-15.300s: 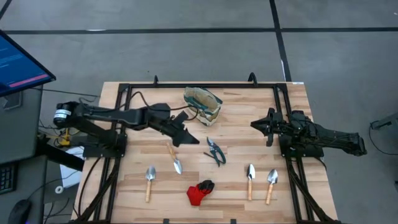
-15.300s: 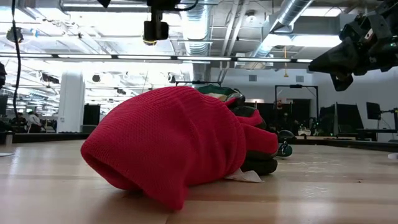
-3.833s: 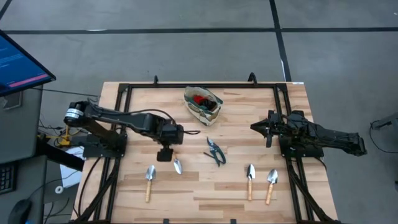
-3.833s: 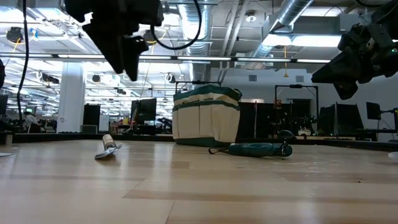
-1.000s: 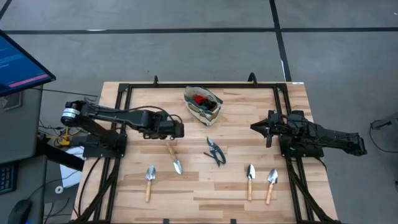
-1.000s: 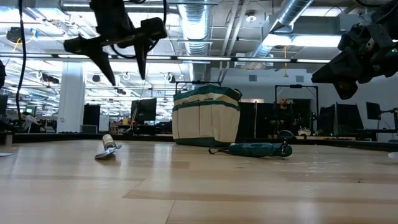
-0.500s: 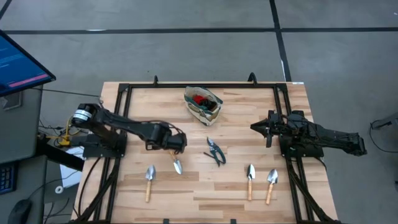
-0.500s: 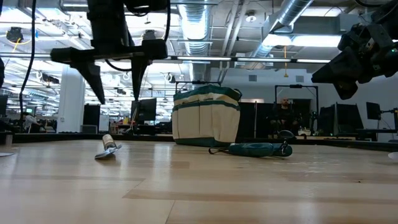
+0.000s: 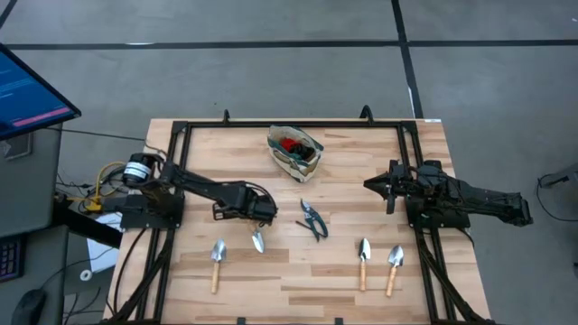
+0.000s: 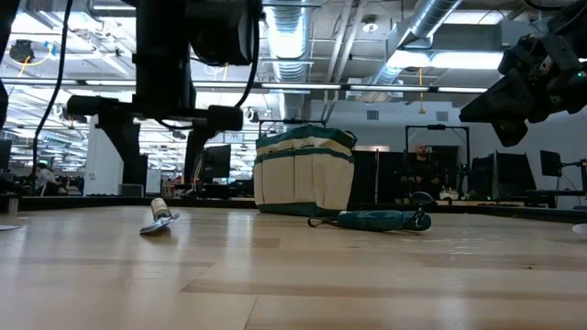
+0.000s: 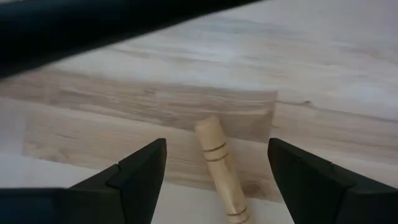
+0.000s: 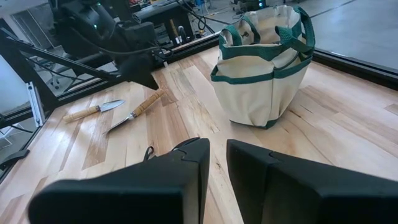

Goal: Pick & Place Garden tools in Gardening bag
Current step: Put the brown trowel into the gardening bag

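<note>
My left gripper (image 9: 257, 214) hangs open, fingers pointing down, over the light wooden handle (image 11: 217, 163) of a trowel (image 9: 255, 231) lying flat on the table. One finger stands on each side of the handle, apart from it. The low view shows that trowel (image 10: 158, 220) below the spread fingers. The beige and green gardening bag (image 9: 293, 152) stands at the far middle with a red glove (image 9: 291, 143) inside. Dark-handled shears (image 9: 312, 219) lie near the table's centre. My right gripper (image 9: 372, 183) waits shut on the right side, clear of everything.
Three more trowels lie by the near edge: one on the left (image 9: 217, 263) and two on the right (image 9: 363, 259) (image 9: 394, 267). A black frame rail (image 9: 293, 125) runs round the table. Bare wood lies between the shears and the right arm.
My left gripper has moved toward the table's near edge and come down over the trowel handle. It turned from a tilted pose until its fingers point straight down, and it stayed open. The trowel has not moved.
</note>
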Tool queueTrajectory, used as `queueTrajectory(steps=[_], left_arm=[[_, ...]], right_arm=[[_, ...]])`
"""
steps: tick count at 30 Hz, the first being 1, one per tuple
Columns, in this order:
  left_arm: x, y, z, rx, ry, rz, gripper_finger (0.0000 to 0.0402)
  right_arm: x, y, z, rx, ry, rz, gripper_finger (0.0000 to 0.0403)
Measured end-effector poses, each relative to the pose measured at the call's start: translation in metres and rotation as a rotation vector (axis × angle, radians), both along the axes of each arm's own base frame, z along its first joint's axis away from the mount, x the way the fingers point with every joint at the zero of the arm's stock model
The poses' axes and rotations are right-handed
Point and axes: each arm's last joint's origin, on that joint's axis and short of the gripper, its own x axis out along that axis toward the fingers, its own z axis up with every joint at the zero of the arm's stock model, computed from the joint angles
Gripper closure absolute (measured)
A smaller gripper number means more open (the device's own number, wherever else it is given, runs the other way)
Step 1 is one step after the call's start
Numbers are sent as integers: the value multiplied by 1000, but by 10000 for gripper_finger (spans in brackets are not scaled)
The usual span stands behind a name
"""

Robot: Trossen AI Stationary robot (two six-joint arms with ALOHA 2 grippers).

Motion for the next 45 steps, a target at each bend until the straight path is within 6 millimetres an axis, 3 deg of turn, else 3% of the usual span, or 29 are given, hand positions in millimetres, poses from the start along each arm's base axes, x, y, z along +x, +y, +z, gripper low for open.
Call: queueTrajectory(steps=[16, 31, 40, 45], left_arm=[[0, 8, -36, -175, -66, 52, 135], [1, 11, -37, -179, -73, 45, 332], [1, 12, -32, -110, -95, -9, 335], [-4, 17, -14, -10, -190, -23, 335]], right_arm=[[0, 0, 0, 0, 0, 0, 352], [0, 0, 0, 0, 0, 0, 352], [0, 0, 0, 0, 0, 0, 352], [0, 0, 0, 0, 0, 0, 352]])
